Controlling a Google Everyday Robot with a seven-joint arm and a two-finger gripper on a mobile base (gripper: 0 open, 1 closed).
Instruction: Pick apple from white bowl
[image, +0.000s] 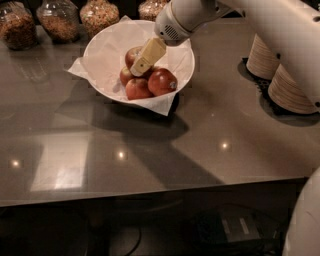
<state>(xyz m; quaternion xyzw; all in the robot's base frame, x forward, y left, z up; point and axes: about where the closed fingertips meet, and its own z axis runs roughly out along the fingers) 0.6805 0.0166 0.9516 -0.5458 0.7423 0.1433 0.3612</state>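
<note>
The white bowl (102, 47), lined with crumpled white paper, stands at the back of the dark table and holds several apples. The apple (132, 54), red with a yellowish blush, lies at the back of the pile. A deep red apple with a small sticker (161, 81) lies at the right. Two smaller apples (137, 89) (124, 76) lie at the front and left. My gripper (138, 69) reaches down from the upper right into the bowl. Its beige tip sits over the middle of the pile, just in front of the apple and partly covering it.
Glass jars of dry food (100, 15) stand along the back edge behind the bowl. Stacks of small beige disposable bowls (290, 90) stand at the right. My white arm crosses the upper right. The table's front edge (150, 192) runs below.
</note>
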